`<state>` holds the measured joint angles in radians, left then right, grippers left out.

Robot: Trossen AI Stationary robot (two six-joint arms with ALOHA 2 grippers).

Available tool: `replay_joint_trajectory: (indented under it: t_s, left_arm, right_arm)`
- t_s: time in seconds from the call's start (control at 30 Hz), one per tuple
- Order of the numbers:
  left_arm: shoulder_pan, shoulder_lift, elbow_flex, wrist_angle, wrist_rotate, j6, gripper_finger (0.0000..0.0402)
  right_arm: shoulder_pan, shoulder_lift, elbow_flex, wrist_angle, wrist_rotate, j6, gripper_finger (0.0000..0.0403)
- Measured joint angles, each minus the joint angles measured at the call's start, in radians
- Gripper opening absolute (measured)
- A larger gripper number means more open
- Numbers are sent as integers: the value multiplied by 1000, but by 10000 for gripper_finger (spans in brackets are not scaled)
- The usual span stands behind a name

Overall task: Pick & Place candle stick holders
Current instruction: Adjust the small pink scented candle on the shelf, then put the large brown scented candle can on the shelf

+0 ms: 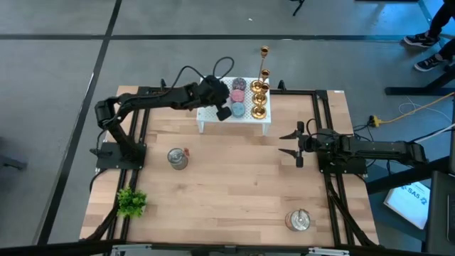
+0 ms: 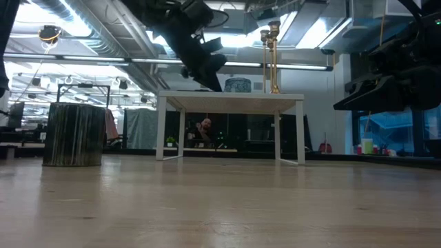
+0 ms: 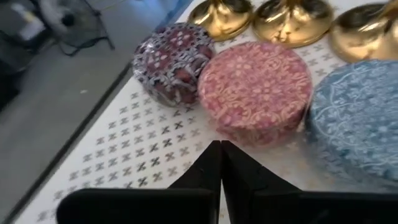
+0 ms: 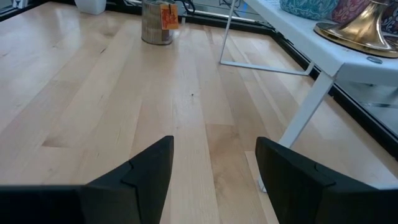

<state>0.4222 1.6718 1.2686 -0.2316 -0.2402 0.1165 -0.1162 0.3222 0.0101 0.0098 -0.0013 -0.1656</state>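
Three gold candle stick holders (image 3: 292, 18) stand on their round bases at the right end of a small white stand (image 1: 213, 121), also seen in the high view (image 1: 259, 99) and the low view (image 2: 270, 55). Beside them lie a purple disc (image 3: 174, 62), a pink disc (image 3: 255, 90) and a blue disc (image 3: 357, 121). My left gripper (image 3: 221, 158) is shut with nothing between its fingers. It slants down over the stand's white top (image 3: 143, 155), just short of the pink disc. My right gripper (image 1: 291, 142) waits open at the table's right, over bare wood (image 4: 186, 93).
A silver tin (image 1: 178, 158) stands left of the table's middle and another (image 1: 298, 220) near the front right. A small green plant (image 1: 131, 203) sits at the front left. The wood between stand and near edge is free. A person's shoes (image 1: 426, 35) show beyond the table.
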Motion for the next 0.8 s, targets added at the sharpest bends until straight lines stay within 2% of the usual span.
replay_joint_trajectory:
  t_s: [0.1,0.33,0.47,0.57,0.8]
  left_arm:
    - [7,0,0,16,39,-7,5]
    - [5,-37,1,-37,-55,-13,1]
    - [-13,-98,2,-127,-67,-42,3]
    - [-40,-158,-3,-185,-118,-66,1]
    - [-125,-302,-103,-167,-194,-133,2]
  right_arm:
    - [0,0,0,0,0,0,232]
    - [0,0,0,0,0,0,232]
    - [0,0,0,0,0,0,232]
    - [0,0,0,0,0,0,232]
    - [0,0,0,0,0,0,232]
